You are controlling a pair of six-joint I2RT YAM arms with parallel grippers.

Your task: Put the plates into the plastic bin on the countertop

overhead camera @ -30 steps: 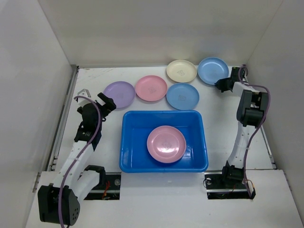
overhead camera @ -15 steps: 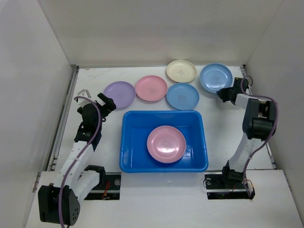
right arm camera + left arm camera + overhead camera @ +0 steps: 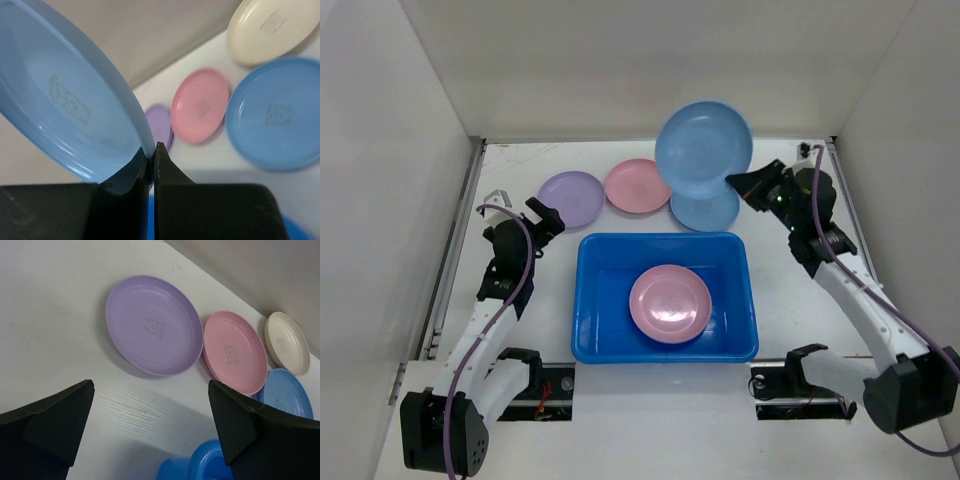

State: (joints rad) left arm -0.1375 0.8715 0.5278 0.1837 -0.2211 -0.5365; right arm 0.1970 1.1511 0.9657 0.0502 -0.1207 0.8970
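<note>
plate in bin, other plates — behind

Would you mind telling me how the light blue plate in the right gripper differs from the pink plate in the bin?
The light blue plate is raised and tilted steeply, pinched at its rim by the right gripper; the pink plate lies flat in the blue bin, untouched. Both are round, shallow plates.

Back wall: plain white, flat. Left wall and right wall, both white, join it at either end. Small bent grey metal bracket lies forward of the back wall, toward its left end. Small dark item sits at the back wall's foot near its right end; nature undetermined.
</note>
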